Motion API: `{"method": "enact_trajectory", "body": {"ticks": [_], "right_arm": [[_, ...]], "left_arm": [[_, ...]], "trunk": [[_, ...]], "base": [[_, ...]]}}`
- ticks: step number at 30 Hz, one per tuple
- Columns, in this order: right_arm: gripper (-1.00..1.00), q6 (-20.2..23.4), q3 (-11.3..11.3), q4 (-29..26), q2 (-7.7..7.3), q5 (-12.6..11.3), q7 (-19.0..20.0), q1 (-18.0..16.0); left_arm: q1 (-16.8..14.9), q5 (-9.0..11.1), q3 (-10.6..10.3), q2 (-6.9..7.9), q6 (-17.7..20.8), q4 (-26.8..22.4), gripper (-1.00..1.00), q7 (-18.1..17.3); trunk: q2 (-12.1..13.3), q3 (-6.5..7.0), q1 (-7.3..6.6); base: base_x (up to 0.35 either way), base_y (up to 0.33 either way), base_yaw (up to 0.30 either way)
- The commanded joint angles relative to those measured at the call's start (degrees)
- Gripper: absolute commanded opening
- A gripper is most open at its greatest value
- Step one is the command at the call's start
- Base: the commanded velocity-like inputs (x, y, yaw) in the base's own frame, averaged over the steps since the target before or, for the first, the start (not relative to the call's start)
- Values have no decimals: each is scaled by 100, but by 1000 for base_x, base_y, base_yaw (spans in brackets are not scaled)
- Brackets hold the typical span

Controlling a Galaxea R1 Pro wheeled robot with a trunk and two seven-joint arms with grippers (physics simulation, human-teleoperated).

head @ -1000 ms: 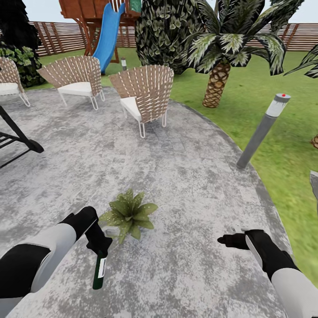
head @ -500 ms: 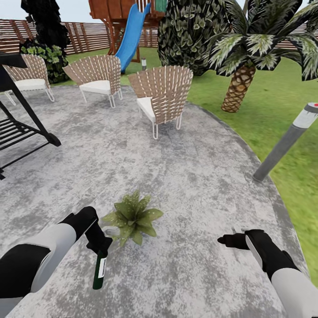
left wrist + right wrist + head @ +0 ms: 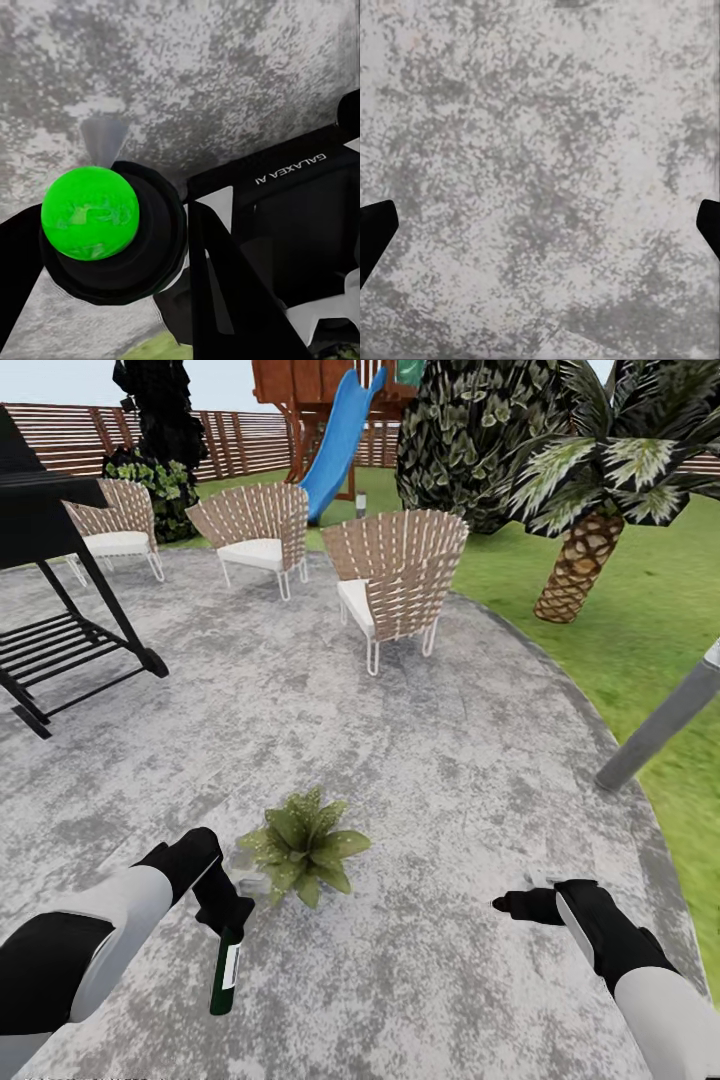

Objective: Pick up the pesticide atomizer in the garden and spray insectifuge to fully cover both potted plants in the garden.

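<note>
The camera has turned left since the earlier frames, so the chairs, swing frame and post sit further right; both arms keep their pose. The left gripper (image 3: 228, 913) is clamped on the pesticide atomizer (image 3: 225, 972), which hangs bottle-down over the grey paving (image 3: 430, 760), its black spray head in the gripper, just beside the potted plant (image 3: 300, 845). The right gripper (image 3: 512, 905) hovers above bare paving, its fingers (image 3: 375, 229) spread wide.

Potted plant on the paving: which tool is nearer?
Left. The left tool, holding the pesticide atomizer, sits right beside the potted plant; the right tool hangs well off to its other side.
</note>
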Motion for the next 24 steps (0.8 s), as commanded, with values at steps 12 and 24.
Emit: {"method": "enact_trajectory", "body": {"ticks": [12,24], "right_arm": [[100,26,-13,-4,1,-12,21,-2],[100,26,-13,-4,1,-8,19,-2]], "left_arm": [[-2,-8,-46,3,28,-11,-100,-49],[-364,-8,-53,-188,36,-11,-100,-57]], "trunk": [[-2,10,-1],[-2,39,-1]], "base": [[0,-303,-10],[0,-11,-64]]}}
